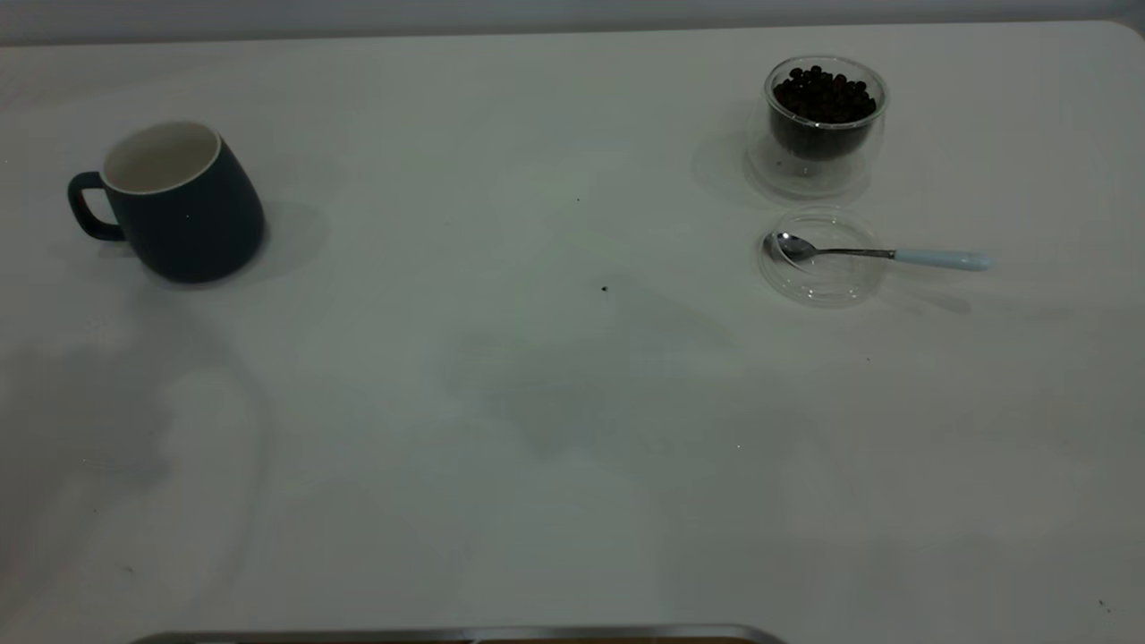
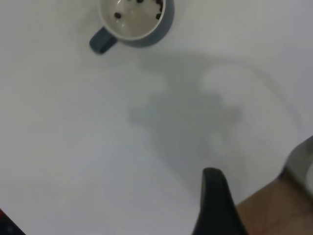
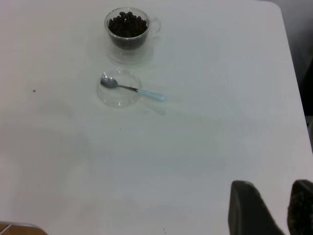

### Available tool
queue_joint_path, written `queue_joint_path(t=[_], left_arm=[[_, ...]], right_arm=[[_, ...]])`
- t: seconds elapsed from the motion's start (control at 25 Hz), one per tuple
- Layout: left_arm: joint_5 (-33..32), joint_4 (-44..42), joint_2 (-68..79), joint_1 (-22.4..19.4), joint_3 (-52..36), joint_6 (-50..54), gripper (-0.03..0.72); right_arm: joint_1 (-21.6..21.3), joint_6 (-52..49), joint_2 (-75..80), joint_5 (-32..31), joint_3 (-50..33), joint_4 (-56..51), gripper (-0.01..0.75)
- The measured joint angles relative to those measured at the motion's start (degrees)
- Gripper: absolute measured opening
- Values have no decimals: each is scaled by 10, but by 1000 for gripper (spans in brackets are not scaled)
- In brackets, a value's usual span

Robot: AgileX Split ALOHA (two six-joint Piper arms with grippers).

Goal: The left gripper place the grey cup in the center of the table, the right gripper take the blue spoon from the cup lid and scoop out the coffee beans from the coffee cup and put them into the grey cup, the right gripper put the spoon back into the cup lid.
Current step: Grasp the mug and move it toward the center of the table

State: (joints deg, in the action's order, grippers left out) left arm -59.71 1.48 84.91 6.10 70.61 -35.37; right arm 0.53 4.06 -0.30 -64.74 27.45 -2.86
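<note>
The grey cup (image 1: 183, 204) stands upright at the worktop's (image 1: 501, 394) left side, handle pointing outward, a few dark beans on its white bottom. Far right, the coffee cup (image 1: 824, 116) holds the coffee beans (image 1: 824, 95). Just in front lies the cup lid (image 1: 821, 258) with the blue spoon (image 1: 881, 254) resting across it. The right hand (image 3: 271, 208) hovers apart above the worktop's near corner; the left hand (image 2: 217, 203) is apart too.

Matt grey cup (image 1: 183, 210) — glass coffee cup (image 1: 823, 121)
</note>
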Motion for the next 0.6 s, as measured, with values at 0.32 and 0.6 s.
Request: queue_joint_path(t=[0.32,0.6], left_arm=[[1,-60,204,0,108,-135,555],[32,-177,295,0,123,-155,555]], right_arm=[[0,0,0,0,0,0,238],[0,0,0,0,0,0,238]])
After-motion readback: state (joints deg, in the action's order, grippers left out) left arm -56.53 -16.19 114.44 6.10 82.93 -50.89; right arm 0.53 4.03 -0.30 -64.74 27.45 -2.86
